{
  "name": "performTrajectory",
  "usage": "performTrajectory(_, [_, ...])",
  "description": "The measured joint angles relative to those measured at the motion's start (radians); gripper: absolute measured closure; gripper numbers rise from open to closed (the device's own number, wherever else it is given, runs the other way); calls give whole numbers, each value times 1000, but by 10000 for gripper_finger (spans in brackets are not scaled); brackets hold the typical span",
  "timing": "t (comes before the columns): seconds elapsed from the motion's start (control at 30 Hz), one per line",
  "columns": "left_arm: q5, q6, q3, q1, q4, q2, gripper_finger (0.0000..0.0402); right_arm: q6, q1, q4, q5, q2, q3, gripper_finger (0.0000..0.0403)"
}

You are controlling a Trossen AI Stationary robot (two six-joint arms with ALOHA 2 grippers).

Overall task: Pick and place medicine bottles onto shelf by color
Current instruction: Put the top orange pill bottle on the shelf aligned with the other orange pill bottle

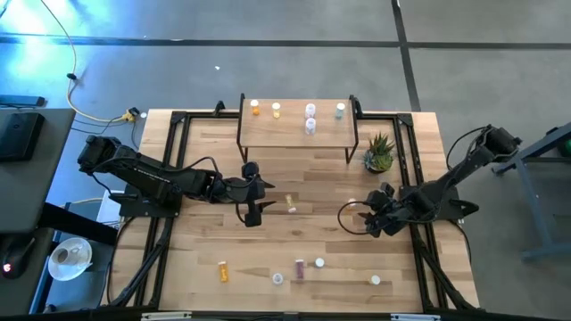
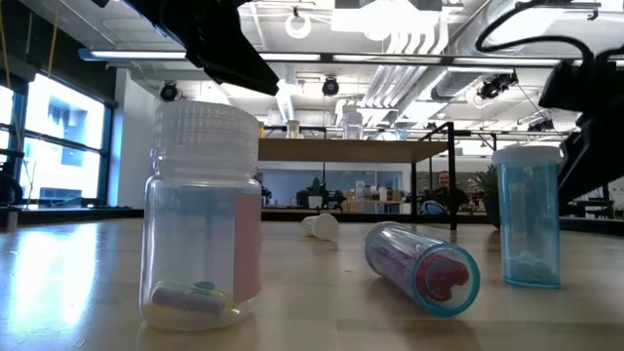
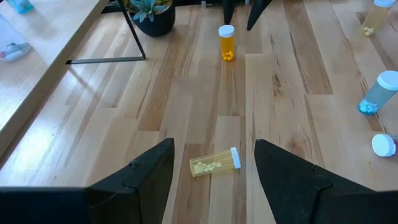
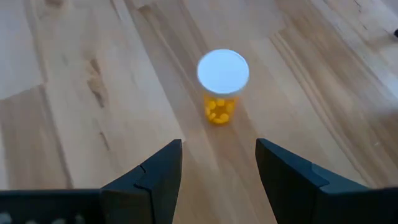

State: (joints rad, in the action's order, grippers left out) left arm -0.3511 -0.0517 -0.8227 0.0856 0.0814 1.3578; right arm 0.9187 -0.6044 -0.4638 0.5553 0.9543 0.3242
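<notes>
High view shows the left tool [image 1: 252, 214] open mid-desk beside a fallen pale-yellow bottle [image 1: 292, 204], which it should straddle squarely before closing, while the right tool [image 1: 373, 223], also open, faces an upright orange bottle [image 4: 222, 87]; beyond, the shelf [image 1: 294, 134] crosses the plank desk [image 1: 196, 250].

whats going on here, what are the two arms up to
Two robot arms are sorting small medicine bottles onto a shelf at the back of the table. Five bottles already stand on it. The left gripper is open near a bottle lying on its side at mid-table. The right gripper is open above an upright orange bottle. Neither gripper holds anything. More bottles wait near the front edge, and a small potted plant sits beside the shelf.
</notes>
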Motion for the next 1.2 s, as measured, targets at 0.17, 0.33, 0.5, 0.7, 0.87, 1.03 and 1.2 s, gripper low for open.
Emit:
performTrajectory(0.17, [0, 2, 0, 0, 0, 0, 188, -2, 0, 121, 57, 0, -84, 208])
performTrajectory(0.33, [0, 2, 0, 0, 0, 0, 188, -17, 0, 287, 111, 0, -178, 208])
performTrajectory(0.5, [0, 2, 0, 0, 0, 0, 188, -101, 2, 546, 124, 0, -281, 208])
performTrajectory(0.7, [0, 2, 0, 0, -1, 0, 188, -118, 2, 622, 130, 6, -314, 208])
performTrajectory(0.87, [0, 2, 0, 0, -3, 0, 188, -161, 3, 670, 132, 22, -312, 208])
performTrajectory(1.03, [0, 2, 0, 0, -3, 0, 188, -166, 8, 676, 140, 23, -312, 208])
performTrajectory(1.2, [0, 2, 0, 0, -4, 0, 188, -216, 38, 716, 127, 23, -312, 208])
